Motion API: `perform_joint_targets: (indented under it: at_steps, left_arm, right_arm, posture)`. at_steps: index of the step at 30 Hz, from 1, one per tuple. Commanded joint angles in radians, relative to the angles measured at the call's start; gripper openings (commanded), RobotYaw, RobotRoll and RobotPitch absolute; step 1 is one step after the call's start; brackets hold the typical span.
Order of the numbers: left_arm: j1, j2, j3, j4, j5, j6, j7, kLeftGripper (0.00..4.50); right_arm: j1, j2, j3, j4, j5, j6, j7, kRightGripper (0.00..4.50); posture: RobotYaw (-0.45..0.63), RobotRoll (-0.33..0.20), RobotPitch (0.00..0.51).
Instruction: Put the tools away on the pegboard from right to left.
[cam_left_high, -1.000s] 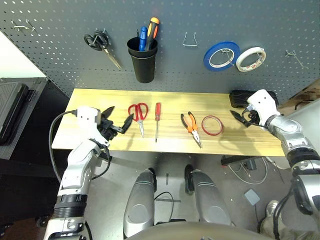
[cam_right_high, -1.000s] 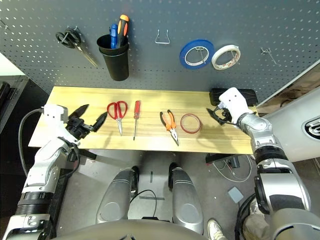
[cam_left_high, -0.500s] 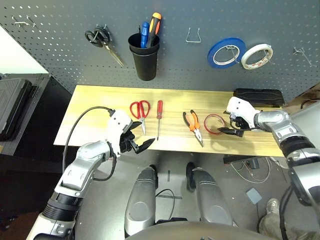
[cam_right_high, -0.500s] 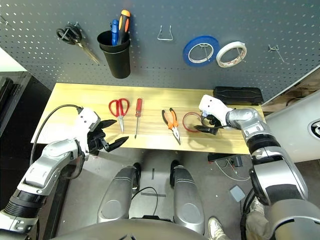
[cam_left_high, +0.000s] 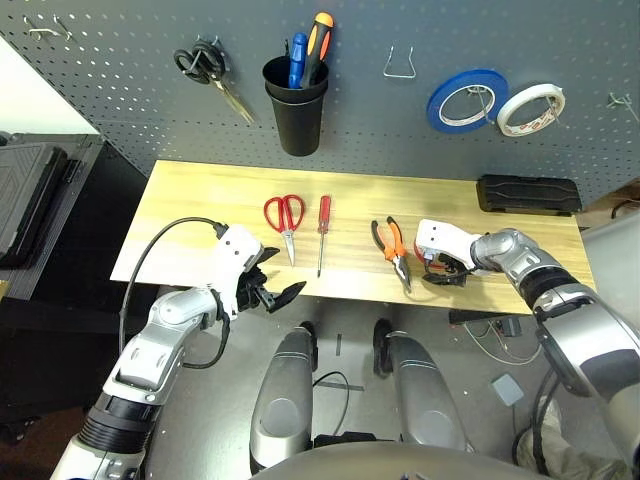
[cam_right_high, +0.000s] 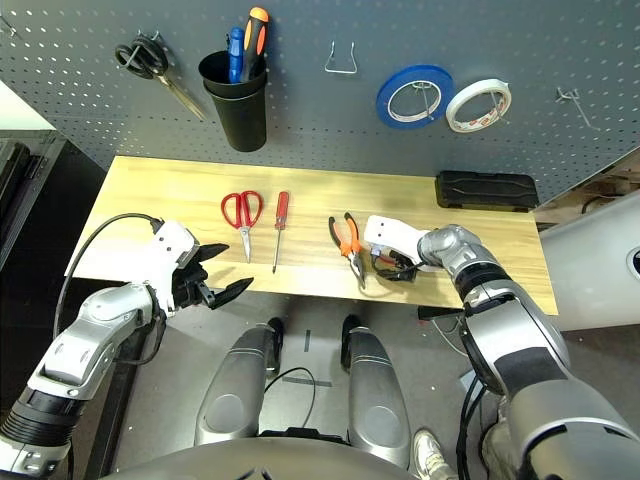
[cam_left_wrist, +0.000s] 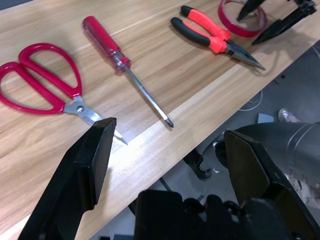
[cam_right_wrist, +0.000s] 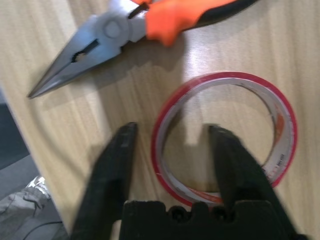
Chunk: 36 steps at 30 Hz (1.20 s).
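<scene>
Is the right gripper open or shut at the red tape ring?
Open: the right gripper's fingertips stand apart, one over the red tape ring's hole, the other outside its rim.

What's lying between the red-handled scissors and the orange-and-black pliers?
The slim red-handled screwdriver lies between the scissors and pliers, in the left eye view.
</scene>
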Motion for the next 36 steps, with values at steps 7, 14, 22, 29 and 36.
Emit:
perform_joint_targets:
  at_steps: [7, 14, 22, 29, 36]
  left_arm:
    - [-0.012, -0.035, -0.012, 0.007, 0.019, -0.024, 0.0, 4.5]
    - [-0.041, -0.082, 0.009, -0.106, -0.052, -0.088, -0.019, 4.5]
    - [-0.084, -0.125, 0.023, -0.282, -0.146, -0.051, -0.003, 4.5]
    - [-0.179, -0.168, 0.018, -0.366, -0.216, 0.032, 0.042, 4.5]
    - [-0.221, -0.168, -0.014, -0.365, -0.216, 0.052, 0.036, 4.5]
  right_arm:
    - [0.078, -0.06, -0.118, -0.053, 0.088, -0.082, -0.064, 0.03]
    - [0.196, -0.134, -0.277, -0.172, 0.192, -0.292, -0.27, 0.03]
    - [0.329, -0.17, -0.419, -0.23, 0.261, -0.456, -0.486, 0.03]
    - [0.397, -0.19, -0.482, -0.224, 0.268, -0.571, -0.609, 0.03]
    - [0.444, -0.281, -0.511, -0.175, 0.207, -0.757, -0.801, 0.03]
  posture:
    - [0.26, 0.0, 0.274]
    - [0.23, 0.0, 0.271]
    - [0.23, 0.0, 0.269]
    - [0.23, 0.0, 0.265]
    - [0.21, 0.0, 0.256]
